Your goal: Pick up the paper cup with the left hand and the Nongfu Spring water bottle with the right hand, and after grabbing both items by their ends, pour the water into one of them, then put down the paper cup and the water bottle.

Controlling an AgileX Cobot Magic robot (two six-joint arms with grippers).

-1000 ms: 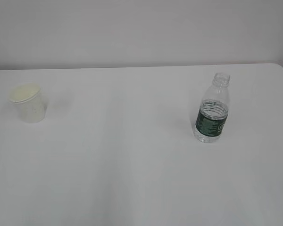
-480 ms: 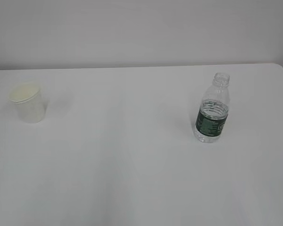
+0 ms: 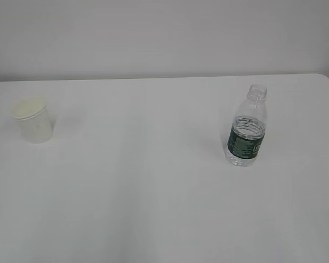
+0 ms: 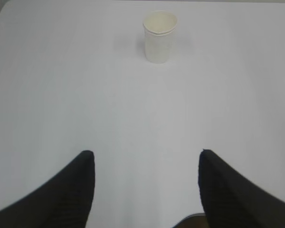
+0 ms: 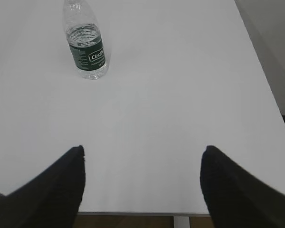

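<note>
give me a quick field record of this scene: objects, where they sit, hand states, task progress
surface: white table
paper cup: upright, far left of the exterior view, untouched
water bottle: upright, right side, no cap, dark green label
left hand: open, empty, short of the cup, cup ahead slightly right of centre
right hand: open, empty, near the table edge, bottle ahead to its left
arms in exterior view: not visible
task progress: nothing grasped yet, no pouring begun

Left gripper (image 4: 145, 159) jaws spread wide, empty; right gripper (image 5: 142, 154) likewise.
</note>
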